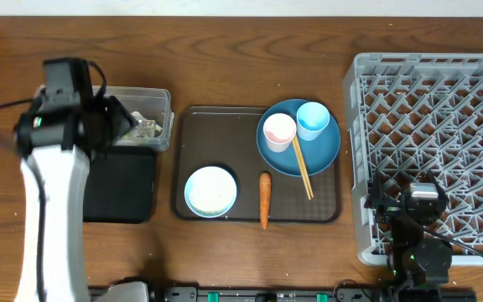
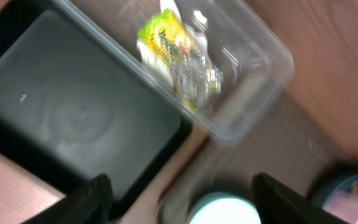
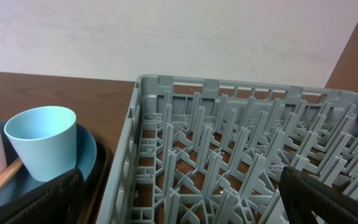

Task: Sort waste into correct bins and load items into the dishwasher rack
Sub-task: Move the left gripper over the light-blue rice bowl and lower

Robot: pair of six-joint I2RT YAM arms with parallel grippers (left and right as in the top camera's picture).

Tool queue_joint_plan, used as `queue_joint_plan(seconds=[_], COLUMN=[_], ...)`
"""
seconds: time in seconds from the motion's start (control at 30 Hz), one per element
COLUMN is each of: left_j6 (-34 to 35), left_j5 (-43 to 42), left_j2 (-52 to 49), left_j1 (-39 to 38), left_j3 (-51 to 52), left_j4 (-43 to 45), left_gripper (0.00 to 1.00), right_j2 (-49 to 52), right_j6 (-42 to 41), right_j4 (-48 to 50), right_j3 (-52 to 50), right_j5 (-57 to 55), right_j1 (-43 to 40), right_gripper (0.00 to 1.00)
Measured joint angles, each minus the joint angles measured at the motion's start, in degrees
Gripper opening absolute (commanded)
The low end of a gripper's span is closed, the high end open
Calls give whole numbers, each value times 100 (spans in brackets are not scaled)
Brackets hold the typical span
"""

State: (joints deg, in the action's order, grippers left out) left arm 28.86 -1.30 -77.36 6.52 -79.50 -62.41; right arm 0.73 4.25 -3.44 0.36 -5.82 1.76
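Our left gripper [image 2: 180,182] fills the foreground of its own wrist view. Its two dark fingers [image 2: 98,198] are spread wide with nothing between them, and it hangs over the clear tub [image 2: 257,45]. Inside that tub lies the wrapper [image 2: 173,59], crumpled and white, with a yellow-green printed patch uppermost and glossy creases. It rests near the wall that faces the black tray [image 2: 67,112], which sits just beside the tub and looks bare. We judge the wrapper sorted, so the step in hand is to get away cleanly: we are already well above the thin rim, so we can swing aside without either finger clipping it and dragging the tub. The carrot [image 1: 264,200] looks like the next piece of waste. It lies crosswise on the brown serving tray [image 1: 195,134], between the light-blue bowl [image 1: 210,190] and the blue plate [image 1: 325,155]. We would close across its thicker half, keeping clear of the chopsticks [image 1: 302,168]. Our right gripper [image 3: 180,177] is open even wider and empty, facing the dishwasher rack [image 3: 241,124].
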Motion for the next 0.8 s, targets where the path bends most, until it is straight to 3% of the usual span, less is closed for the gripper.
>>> queue_joint_plan(seconds=[0.23,0.5,0.8], left_j6=[-111,-175,-157], left_j5=[-140,-323,-210], left_j2=[656,634,459], left_j1=[-938,-2280,-3239], left_j3=[13,310,321], left_j4=[-1375,-1272,-1071], left_gripper=[82,82,82], right_j2=[0,0,0], right_j6=[0,-2,0], right_j4=[0,-2,0], right_j3=[0,0,0], right_j5=[0,0,0], right_j1=[2,2,2], right_gripper=[99,99,99])
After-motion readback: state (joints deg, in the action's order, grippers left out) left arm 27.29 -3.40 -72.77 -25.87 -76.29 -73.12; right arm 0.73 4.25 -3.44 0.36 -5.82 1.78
